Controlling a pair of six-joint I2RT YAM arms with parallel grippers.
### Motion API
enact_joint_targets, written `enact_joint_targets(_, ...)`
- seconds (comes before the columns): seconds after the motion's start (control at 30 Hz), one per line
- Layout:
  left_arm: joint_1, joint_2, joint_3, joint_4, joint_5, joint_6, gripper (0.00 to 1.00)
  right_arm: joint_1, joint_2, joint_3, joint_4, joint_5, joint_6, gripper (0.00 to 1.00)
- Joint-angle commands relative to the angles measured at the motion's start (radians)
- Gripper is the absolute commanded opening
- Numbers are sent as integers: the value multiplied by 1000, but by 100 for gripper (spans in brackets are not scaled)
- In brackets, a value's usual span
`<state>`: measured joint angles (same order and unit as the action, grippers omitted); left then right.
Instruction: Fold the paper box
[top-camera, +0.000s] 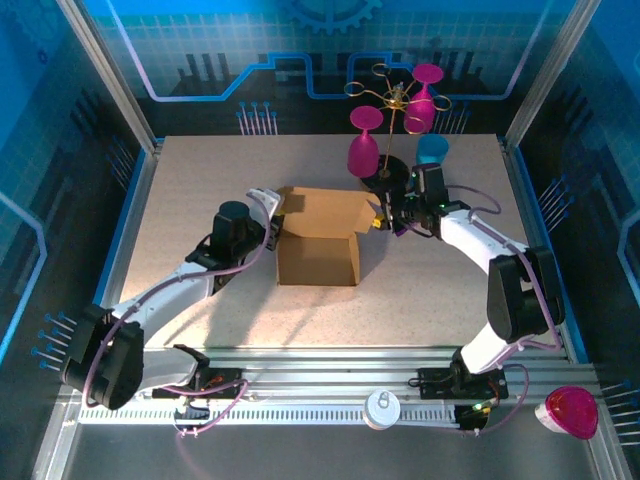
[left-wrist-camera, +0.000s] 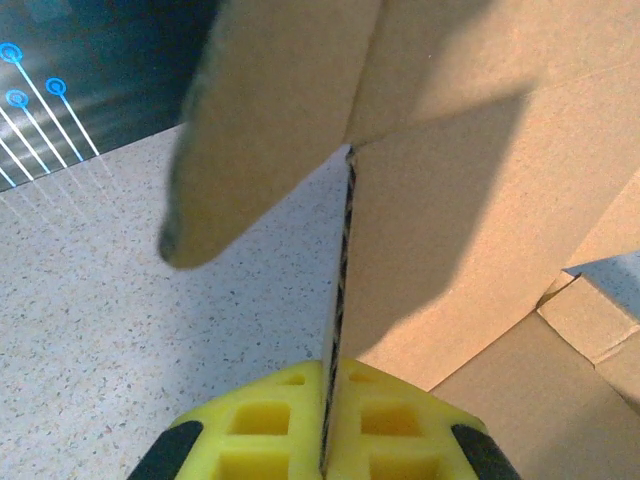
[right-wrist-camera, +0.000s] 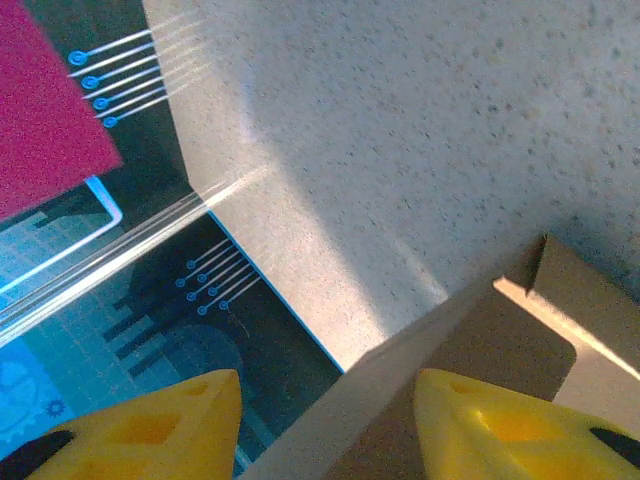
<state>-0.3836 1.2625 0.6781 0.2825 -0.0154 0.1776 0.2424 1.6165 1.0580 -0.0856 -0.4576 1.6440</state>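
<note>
Paper box (top-camera: 318, 250) sits mid surface (top-camera: 190, 200), between my two arms. My left gripper (left-wrist-camera: 335, 405) is clamped tight on the left edge of its raised back panel, cardboard edge running straight into the jaws. My right gripper (top-camera: 384, 217) is at the far right corner, jaws half apart, straddling a flap edge without pinching it. That flap lies just left of the right gripper, so the right arm looks nearer for folding it inward.

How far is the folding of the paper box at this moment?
Done: the paper box already stands as a tray with raised walls. In hand: the left gripper is shut on the back panel's edge; the right gripper sits open around a side flap. Left: the top is open; the back panel is not yet folded over.
</note>
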Motion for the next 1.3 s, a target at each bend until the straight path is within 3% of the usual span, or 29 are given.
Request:
enact_joint_targets(0.0,-15,19,22,58,-20,-35,0,26,-45,-28,23,-26,98,50)
enact_joint_targets(0.37,-49,41,20,90,-53,-63,0,75,-32,-69,176,-15,320,52)
enact_joint_targets(1.27,-49,139,15,249,-110,-172,0,130,-2,-111,287,-113,476,48)
